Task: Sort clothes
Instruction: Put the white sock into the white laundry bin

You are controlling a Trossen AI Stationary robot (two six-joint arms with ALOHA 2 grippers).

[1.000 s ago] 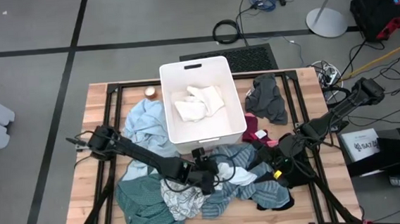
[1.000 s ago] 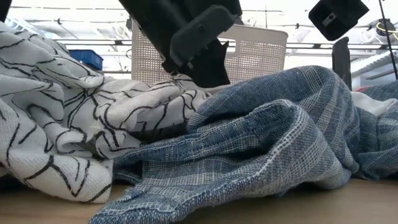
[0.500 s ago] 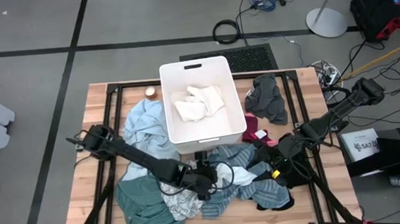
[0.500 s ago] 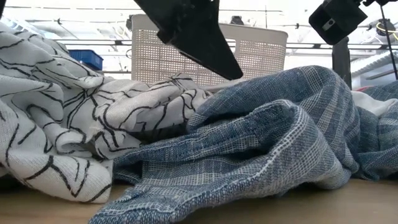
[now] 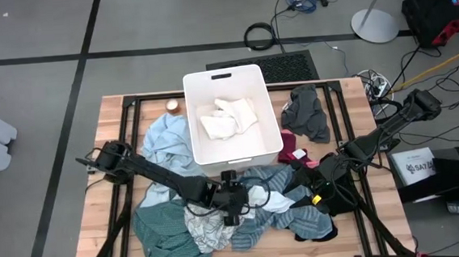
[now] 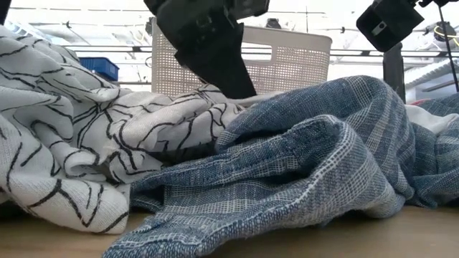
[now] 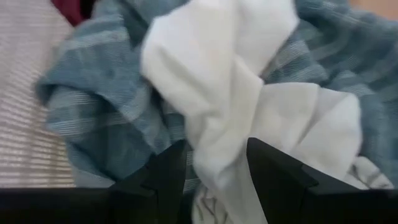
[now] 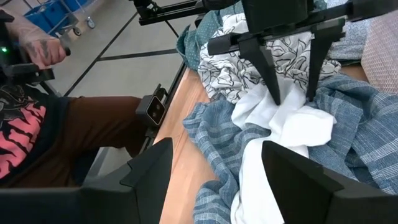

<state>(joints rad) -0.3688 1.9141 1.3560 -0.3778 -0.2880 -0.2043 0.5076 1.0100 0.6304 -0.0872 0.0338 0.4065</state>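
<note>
A heap of clothes lies at the table's near side: a white garment point(image 5: 265, 197), a blue-grey striped one point(image 5: 257, 226), a white piece with black lines point(image 5: 207, 231) and a teal one point(image 5: 162, 234). My left gripper point(image 5: 247, 200) stands over the heap's middle, part open at the white garment point(image 7: 249, 81). The right wrist view shows its two fingers point(image 8: 275, 87) reaching down into the white cloth point(image 8: 286, 130). My right gripper point(image 5: 311, 189) waits open at the heap's right end, above the striped cloth point(image 8: 211, 130). My left gripper is not closed on the raised bunch of the white garment point(image 7: 217, 158) between its two fingers. The fingers point(image 7: 273, 174) come from above, slanting down. How many layers lie between them I cannot tell. The rest of the garment lies slack on the blue-grey striped piece point(image 7: 93, 93).
A white plastic bin point(image 5: 191, 107) stands at the table's far middle with white cloth point(image 5: 229, 116) inside. A light blue garment point(image 5: 165, 137) lies left of it; dark grey point(image 5: 308, 113) and maroon point(image 5: 294, 152) pieces lie right. A seated person point(image 8: 37, 130) is beyond the table's edge.
My left gripper has rolled about its wrist over the white garment while staying at much the same spot. The heap in front of the low camera keeps its shape.
</note>
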